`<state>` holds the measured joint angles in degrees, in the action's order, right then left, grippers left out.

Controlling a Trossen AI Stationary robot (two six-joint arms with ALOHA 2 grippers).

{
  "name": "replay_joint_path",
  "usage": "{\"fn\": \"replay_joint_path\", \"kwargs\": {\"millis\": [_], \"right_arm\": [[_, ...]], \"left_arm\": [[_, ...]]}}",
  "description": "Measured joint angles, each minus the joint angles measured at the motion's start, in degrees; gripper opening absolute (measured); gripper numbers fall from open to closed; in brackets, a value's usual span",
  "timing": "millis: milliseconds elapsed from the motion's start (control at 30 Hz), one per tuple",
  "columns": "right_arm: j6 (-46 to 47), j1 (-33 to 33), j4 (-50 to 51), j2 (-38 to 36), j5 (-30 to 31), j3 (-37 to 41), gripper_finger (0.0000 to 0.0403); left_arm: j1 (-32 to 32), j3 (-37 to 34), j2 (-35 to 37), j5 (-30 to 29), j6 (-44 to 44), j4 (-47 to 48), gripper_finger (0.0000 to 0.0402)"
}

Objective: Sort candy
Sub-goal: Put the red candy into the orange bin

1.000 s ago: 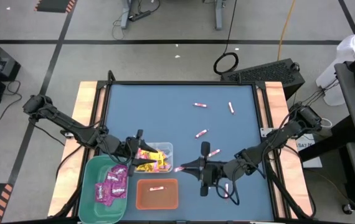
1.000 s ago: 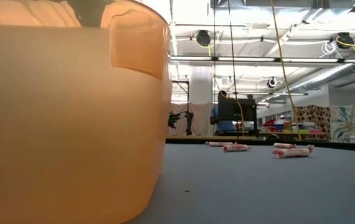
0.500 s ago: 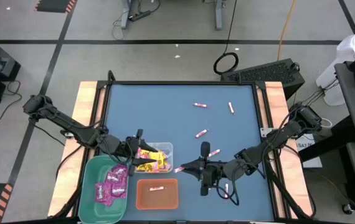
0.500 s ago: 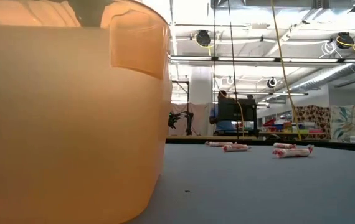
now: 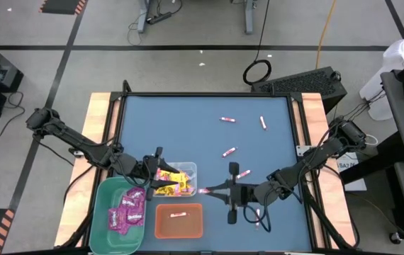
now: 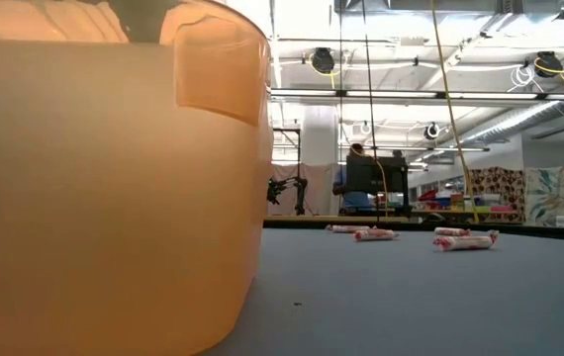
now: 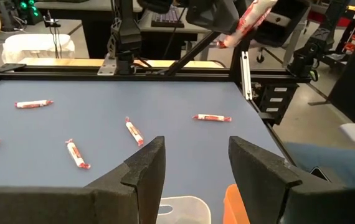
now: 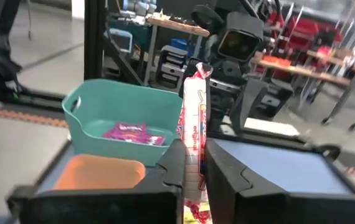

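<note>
My right gripper (image 5: 214, 190) hovers just right of the clear bin (image 5: 186, 170) and is shut on a pink-and-white stick (image 5: 205, 190). In the right wrist view the gripper (image 8: 194, 154) points toward the green bin (image 8: 96, 102) and the orange bin (image 8: 99, 172). My left gripper (image 5: 158, 176) waits open above the clear bin's yellow packets (image 5: 170, 182); its fingers (image 7: 146, 165) stand apart. Magenta packets (image 5: 127, 209) lie in the green bin (image 5: 103, 195). One stick (image 5: 179, 214) lies in the orange bin (image 5: 161, 227). My right gripper pinches the stick between its two fingers (image 8: 175, 162), which lie along it. Its free end (image 8: 197, 78) juts past the fingertips. The fingers come about level from the table's right. The stick (image 7: 252, 15) is lifted clear of the table, tilted.
Loose sticks lie on the blue mat at the far side (image 5: 227, 119) (image 5: 263, 122), mid-table (image 5: 229, 151) (image 5: 243, 173), and one under the right arm (image 5: 257, 215). In the low view the orange bin wall (image 6: 114, 188) fills the left; sticks (image 6: 376, 235) lie beyond.
</note>
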<state>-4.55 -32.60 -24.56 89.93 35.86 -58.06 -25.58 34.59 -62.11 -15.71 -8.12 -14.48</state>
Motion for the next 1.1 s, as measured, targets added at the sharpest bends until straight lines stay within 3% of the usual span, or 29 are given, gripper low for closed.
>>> {"fn": "replay_joint_path", "kwargs": {"millis": [500,867,1100], "right_arm": [[19.57,0.00,-0.07,-0.02,0.07,0.00,0.0033],[20.22,-0.13,-0.60,0.46,-0.17,-0.04,0.0051],[19.89,1.16,-6.68,6.33,-2.91,-0.09,0.0051]], "left_arm": [[0.00,0.00,-0.02,-3.35,-0.42,-0.44,0.0183],[0.00,0.00,-0.02,-3.32,-0.44,0.45,0.0183],[0.00,0.00,-0.02,-3.31,-0.44,0.48,0.0183]]}}
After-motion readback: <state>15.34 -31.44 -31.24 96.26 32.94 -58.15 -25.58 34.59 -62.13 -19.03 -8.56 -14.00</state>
